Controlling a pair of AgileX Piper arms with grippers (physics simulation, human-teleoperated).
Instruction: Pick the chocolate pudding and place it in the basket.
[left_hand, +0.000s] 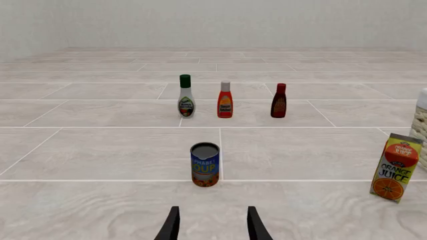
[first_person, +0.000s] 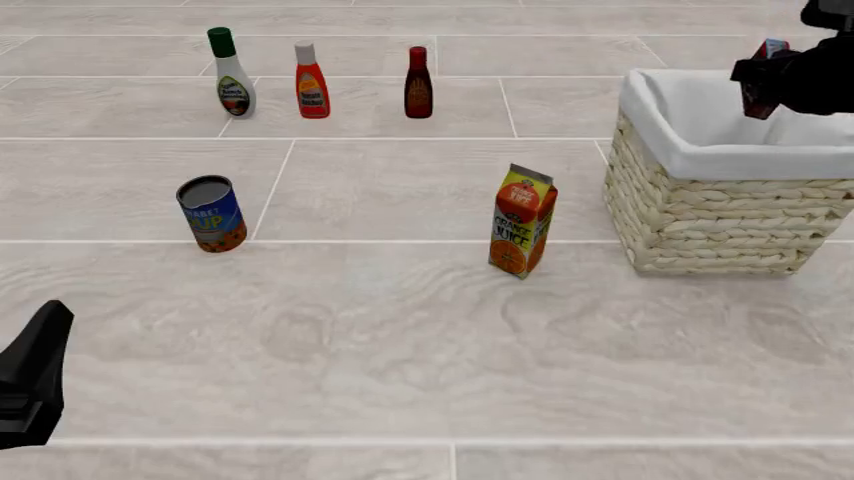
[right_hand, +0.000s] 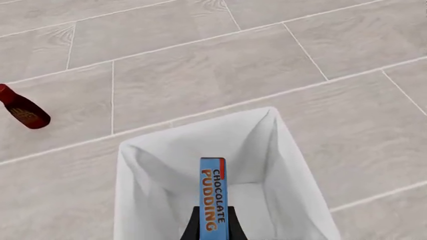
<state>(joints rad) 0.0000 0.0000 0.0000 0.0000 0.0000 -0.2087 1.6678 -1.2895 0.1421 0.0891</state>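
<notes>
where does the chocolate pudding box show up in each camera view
Front view: the chocolate pudding is at the far right, held in the right gripper above the basket.
Right wrist view: low centre, edge-on between the fingers, over the white lining.
Left wrist view: not in it.
Shared landmark: the basket, also at the left wrist view's edge.

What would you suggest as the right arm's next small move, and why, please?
Probably lower a little, then open the right pincer. It is shut on the chocolate pudding, which the right wrist view shows hanging above the white-lined opening of the basket. In the front view the carton sits near the far rim, so a short descent first seems safer.
</notes>
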